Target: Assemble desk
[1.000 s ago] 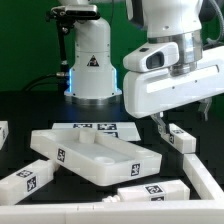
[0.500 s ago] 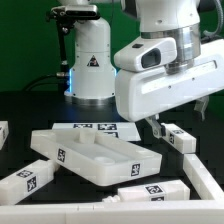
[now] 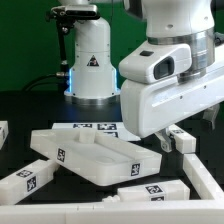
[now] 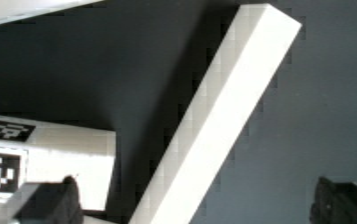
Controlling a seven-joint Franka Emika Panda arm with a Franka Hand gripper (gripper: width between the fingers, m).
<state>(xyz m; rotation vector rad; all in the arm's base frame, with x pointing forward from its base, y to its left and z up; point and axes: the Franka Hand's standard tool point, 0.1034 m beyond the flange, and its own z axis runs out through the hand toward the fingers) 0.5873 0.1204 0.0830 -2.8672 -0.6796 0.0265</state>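
The desk's large rimmed white panel (image 3: 92, 157) lies flat in the middle of the table. Tagged white block legs lie around it: one at the front on the exterior view's left (image 3: 25, 181), one in front (image 3: 150, 192), and one on the right (image 3: 181, 139). My gripper (image 3: 187, 130) hangs low over that right leg, mostly hidden by the white hand. In the wrist view my gripper (image 4: 196, 205) is open, its dark fingertips (image 4: 50, 201) far apart. A long white bar (image 4: 228, 120) runs slantwise below them, beside a tagged white block (image 4: 29, 150). Nothing is gripped.
The marker board (image 3: 100, 128) lies behind the panel. A white robot base (image 3: 90, 60) stands at the back. A thick white block (image 3: 205, 181) lies at the front right, and a white rail (image 3: 60, 214) runs along the front edge.
The arm's hand has come nearer to the right leg. The jaws have stayed wide apart, and the parts on the table have not moved.
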